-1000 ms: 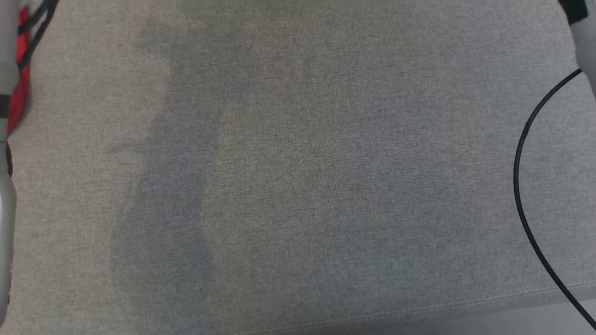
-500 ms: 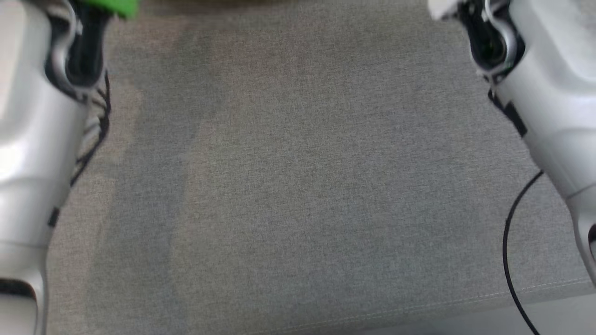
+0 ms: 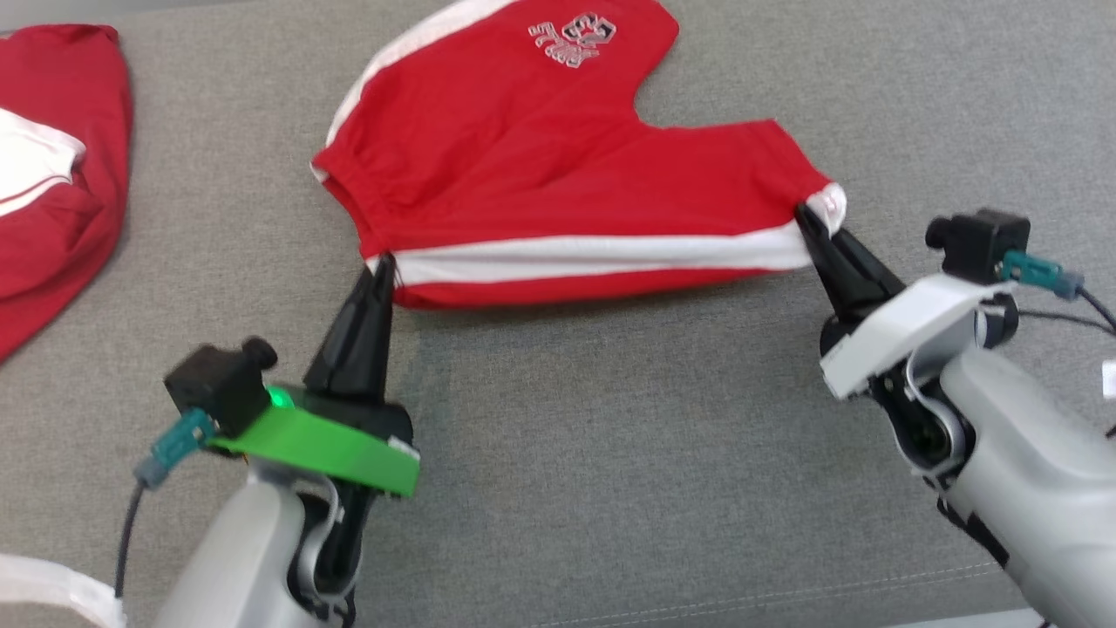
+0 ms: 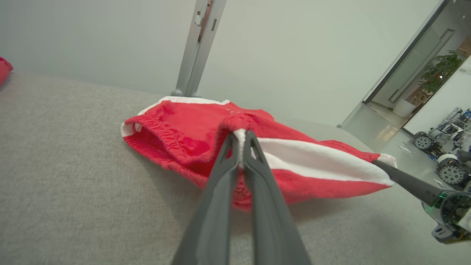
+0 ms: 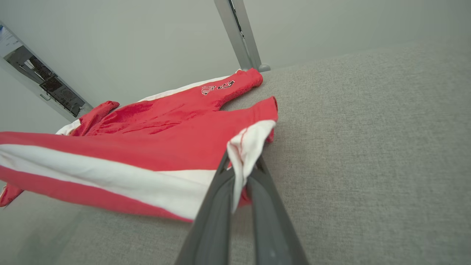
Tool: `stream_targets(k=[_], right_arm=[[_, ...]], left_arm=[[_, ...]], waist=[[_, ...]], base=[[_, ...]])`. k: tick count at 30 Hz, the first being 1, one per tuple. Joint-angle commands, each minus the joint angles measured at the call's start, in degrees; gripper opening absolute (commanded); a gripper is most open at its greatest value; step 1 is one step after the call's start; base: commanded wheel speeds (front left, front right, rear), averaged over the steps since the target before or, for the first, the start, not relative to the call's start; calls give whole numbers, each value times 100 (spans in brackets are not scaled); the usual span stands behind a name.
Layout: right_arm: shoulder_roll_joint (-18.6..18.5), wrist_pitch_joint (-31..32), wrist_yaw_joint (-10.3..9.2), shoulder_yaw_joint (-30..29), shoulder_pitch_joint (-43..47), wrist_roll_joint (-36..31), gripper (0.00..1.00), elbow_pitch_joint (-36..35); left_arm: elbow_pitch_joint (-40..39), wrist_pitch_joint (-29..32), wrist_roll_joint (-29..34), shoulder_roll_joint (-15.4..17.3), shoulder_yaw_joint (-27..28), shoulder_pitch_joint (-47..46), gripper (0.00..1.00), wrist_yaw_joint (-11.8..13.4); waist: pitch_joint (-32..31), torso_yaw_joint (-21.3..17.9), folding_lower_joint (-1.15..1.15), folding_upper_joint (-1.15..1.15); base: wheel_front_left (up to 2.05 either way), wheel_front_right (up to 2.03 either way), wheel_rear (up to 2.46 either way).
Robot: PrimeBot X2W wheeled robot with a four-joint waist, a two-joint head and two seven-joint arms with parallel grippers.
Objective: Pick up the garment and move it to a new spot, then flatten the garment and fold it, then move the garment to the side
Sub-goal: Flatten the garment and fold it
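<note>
Red fabric with white trim: garment [image 3: 540, 166], a pair of shorts, on the grey cloth-covered table [image 3: 610, 453], toward the far middle in the head view. Far part flat on the table, printed logo [image 3: 571, 37] facing up. Near long edge with the white stripe [image 3: 602, 253] raised off the surface and stretched taut between the two tools, shadow beneath.

Left tool [image 3: 381, 266]: fingers closed tight on the near waistband corner, white trim pinched between the tips, same in the left wrist view. Green bracket [image 3: 323, 440] behind the fingers.

Right tool [image 3: 806, 218]: fingers closed tight on the white-edged leg-hem corner at the opposite end of the stripe. Fold of white cloth draped over the tips in the right wrist view. White bracket [image 3: 898, 327] behind the fingers.

Elastic waistband opening [image 3: 349, 170] gaping toward the robot's left. Second red-and-white garment [image 3: 52, 174] bunched at the far left of the table, well apart from the held one. Grey metal post [image 4: 197, 48] behind the table's far edge, just beyond the shorts.
</note>
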Motion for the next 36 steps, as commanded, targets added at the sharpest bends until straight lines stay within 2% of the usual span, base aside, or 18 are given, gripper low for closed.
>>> stream_targets(k=[1, 10, 19, 23, 29, 36], right_arm=[[-50, -24, 0, -122, 368, -48, 0, -106], [29, -25, 0, -850, 2280, -301, 0, -865], [270, 221, -1, -1829, 3675, -624, 0, -1619], [419, 415, 0, -2140, 3714, -978, 0, -1935], [555, 812, 0, -2492, 3267, -1419, 0, -2229], [631, 1343, 0, -2729, 2316, -1672, 0, -2077]], left_arm=[[-78, -16, 122, -39, 2, 296, 0, -9], [-61, -15, 428, -296, 58, 1596, 0, -77], [-14, -11, 629, -435, 75, 2073, 0, -165], [-20, -11, 701, -465, 48, 2003, 0, -196], [-44, -11, 837, -456, -23, 1620, 0, -238], [15, -11, 789, -532, -65, 838, 0, -249]], waist=[[-269, 99, 0, 0], [-692, 180, 0, 0], [-866, 247, 0, 0], [-906, 255, 0, 0], [-870, 351, 0, 0], [-582, 587, 0, 0]], base=[[0, 0, 0], [0, 0, 0], [0, 0, 0], [0, 0, 0], [0, 0, 0], [0, 0, 0]])
